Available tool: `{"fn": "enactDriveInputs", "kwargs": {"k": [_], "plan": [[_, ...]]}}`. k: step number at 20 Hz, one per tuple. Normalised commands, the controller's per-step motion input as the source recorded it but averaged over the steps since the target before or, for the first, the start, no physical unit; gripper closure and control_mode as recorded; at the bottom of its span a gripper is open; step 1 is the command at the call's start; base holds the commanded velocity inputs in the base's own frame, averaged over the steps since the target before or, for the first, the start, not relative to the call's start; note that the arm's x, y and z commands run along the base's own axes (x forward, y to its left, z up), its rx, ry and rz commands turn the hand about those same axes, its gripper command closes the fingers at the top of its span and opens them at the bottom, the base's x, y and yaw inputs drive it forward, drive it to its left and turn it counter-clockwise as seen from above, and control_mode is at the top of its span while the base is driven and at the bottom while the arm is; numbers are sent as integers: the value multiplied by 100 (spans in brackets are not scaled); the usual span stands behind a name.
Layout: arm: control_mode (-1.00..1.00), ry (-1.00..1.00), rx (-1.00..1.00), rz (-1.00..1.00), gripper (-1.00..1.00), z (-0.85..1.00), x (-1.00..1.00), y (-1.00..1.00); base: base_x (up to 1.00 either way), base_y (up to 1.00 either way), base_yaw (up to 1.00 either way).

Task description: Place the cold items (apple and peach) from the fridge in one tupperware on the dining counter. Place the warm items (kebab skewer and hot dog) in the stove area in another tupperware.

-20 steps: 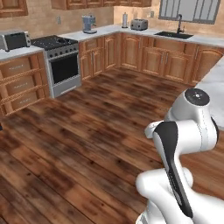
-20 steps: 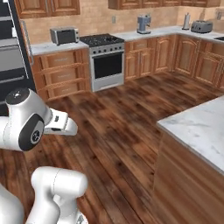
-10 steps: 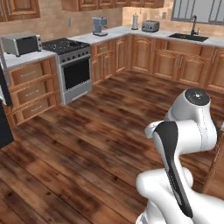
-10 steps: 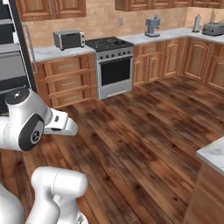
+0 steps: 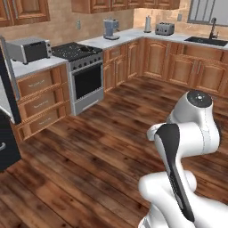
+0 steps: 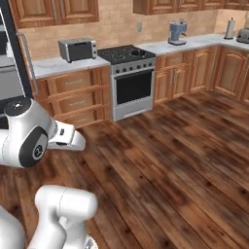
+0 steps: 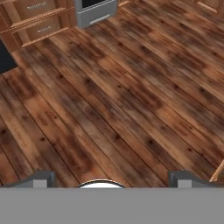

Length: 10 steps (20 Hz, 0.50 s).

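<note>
Two finger tips of our gripper (image 7: 111, 179) stand wide apart w/ nothing between, over bare wood floor (image 7: 122, 100). We see the stove (image 5: 82, 73) ahead by the wall, toaster oven (image 5: 29, 49) on the counter left of it, fridge (image 5: 8, 111) edge at far left.

The silver freestanding stove (image 5: 84, 75) has a black burner top and black oven window. The plank floor (image 7: 118, 96) is streaky dark reddish-brown wood; the wooden cabinets (image 6: 73, 97) are honey-brown.
</note>
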Motion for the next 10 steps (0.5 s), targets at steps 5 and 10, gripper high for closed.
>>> {"fn": "enactDriveInputs", "kwargs": {"k": [5,10], "plan": [[100,0,0,0,-100,0,0,0,100,-10,0],[100,0,0,0,-100,0,0,0,100,-1,0]]}}
